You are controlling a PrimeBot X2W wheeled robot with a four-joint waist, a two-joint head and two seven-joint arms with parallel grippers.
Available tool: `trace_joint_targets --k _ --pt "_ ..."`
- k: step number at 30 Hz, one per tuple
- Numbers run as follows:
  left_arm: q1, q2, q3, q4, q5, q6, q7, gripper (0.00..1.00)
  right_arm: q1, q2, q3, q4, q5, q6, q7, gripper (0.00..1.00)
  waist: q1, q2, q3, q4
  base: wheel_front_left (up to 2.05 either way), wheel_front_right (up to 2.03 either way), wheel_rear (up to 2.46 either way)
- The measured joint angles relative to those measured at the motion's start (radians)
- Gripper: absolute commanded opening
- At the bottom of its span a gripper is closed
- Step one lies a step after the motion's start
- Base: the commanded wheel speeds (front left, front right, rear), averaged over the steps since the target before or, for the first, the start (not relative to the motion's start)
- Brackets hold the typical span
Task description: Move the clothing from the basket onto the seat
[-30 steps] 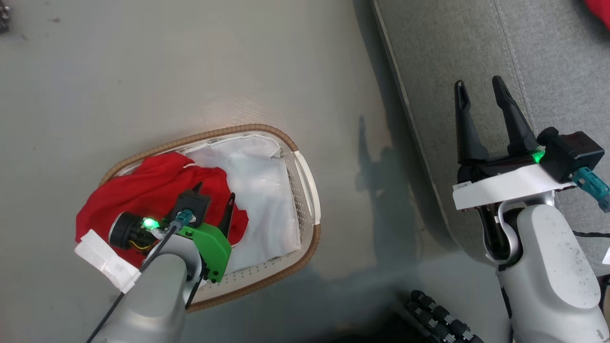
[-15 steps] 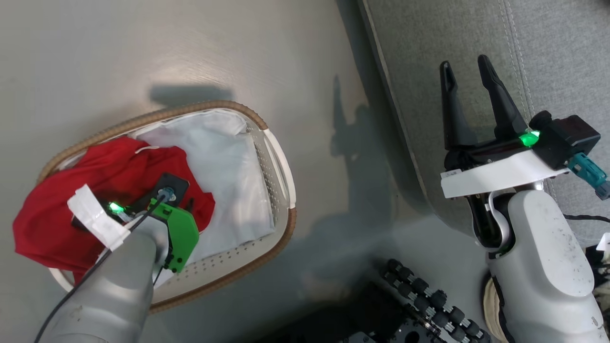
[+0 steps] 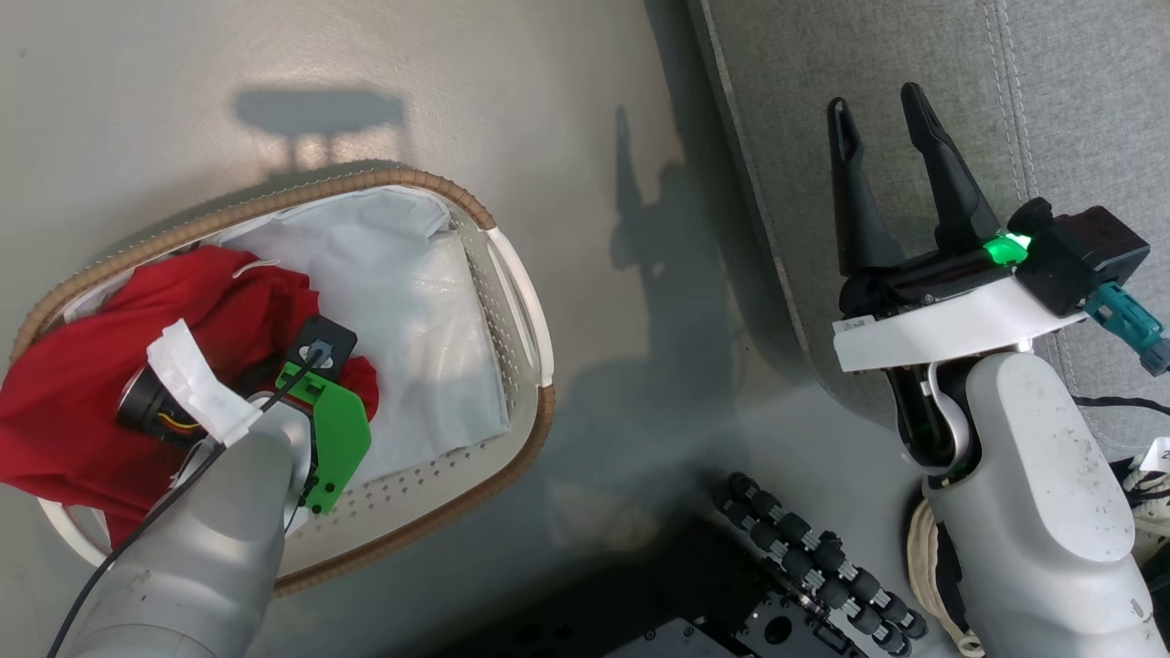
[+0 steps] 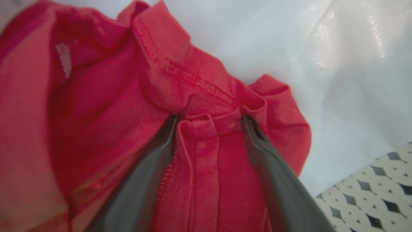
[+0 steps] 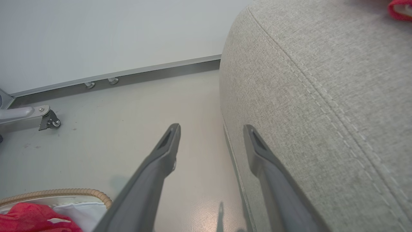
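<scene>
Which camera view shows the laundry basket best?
The head view: the basket shows most of its woven rim, a white handle and the liner. In the left wrist view a corner of its perforated wall appears; in the right wrist view, a short piece of rim.

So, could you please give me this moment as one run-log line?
left gripper: open, fingers straddling a fold of clothing in basket | right gripper: open, empty, by seat edge | grasp: not yet closed
</scene>
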Motion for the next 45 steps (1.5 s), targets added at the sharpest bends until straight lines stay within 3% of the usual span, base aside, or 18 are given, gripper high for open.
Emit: trace_joint_targets --k 2,4,5,6,10,16,31,37,45 --pt "0.0 -0.001 0.004 0.0 -0.007 0.001 0.01 1.0 0.0 0.0 0.0 -0.001 0.0 0.0 0.0 1.0 -0.0001 0.0 0.003 0.002 0.0 0.0 0.0" --pt "0.0 -0.005 0.004 0.0 -0.013 0.001 0.015 0.52 0.0 0.0 0.001 -0.001 0.0 0.0 0.0 1.0 -0.0001 0.0 0.004 0.005 0.0 0.0 0.0" --pt "0.0 -0.007 0.002 0.001 -0.013 0.001 0.02 0.19 0.0 0.0 0.001 -0.001 -0.001 0.0 0.0 1.0 -0.0001 0.0 0.005 0.006 0.0 0.0 0.0" --pt "0.0 -0.009 0.001 0.001 -0.014 0.001 0.021 0.0 0.0 0.0 0.001 -0.001 -0.001 0.0 0.0 1.0 -0.0001 0.0 0.005 0.008 0.0 0.0 0.0" --pt "-0.001 -0.019 -0.002 0.004 -0.024 0.001 0.024 0.0 -0.002 0.0 -0.001 0.001 -0.008 0.0 0.0 1.0 -0.0001 0.0 0.0 0.013 0.0 0.0 0.0" --pt "0.008 -0.038 -0.016 0.005 -0.028 -0.003 -0.063 0.0 0.0 0.0 -0.004 0.014 -0.02 0.0 0.0 1.0 0.0 0.0 -0.04 0.019 0.0 0.0 0.0" --pt "0.149 -0.112 0.006 -0.006 -0.124 -0.021 -0.254 0.0 0.082 0.001 -0.003 0.065 -0.051 0.0 0.0 1.0 -0.0001 0.0 -0.26 0.038 0.0 0.0 0.0" --pt "0.218 -0.122 0.014 -0.09 -0.185 -0.033 -0.288 0.0 0.134 0.002 -0.007 0.088 -0.083 0.0 0.0 1.0 -0.0001 0.0 -0.371 0.058 0.0 0.0 0.0" --pt "0.329 -0.123 -0.001 -0.34 -0.283 -0.016 -0.292 0.0 0.198 0.002 -0.025 0.11 -0.108 0.0 0.0 1.0 -0.0001 0.0 -0.506 0.114 0.0 0.0 0.0"
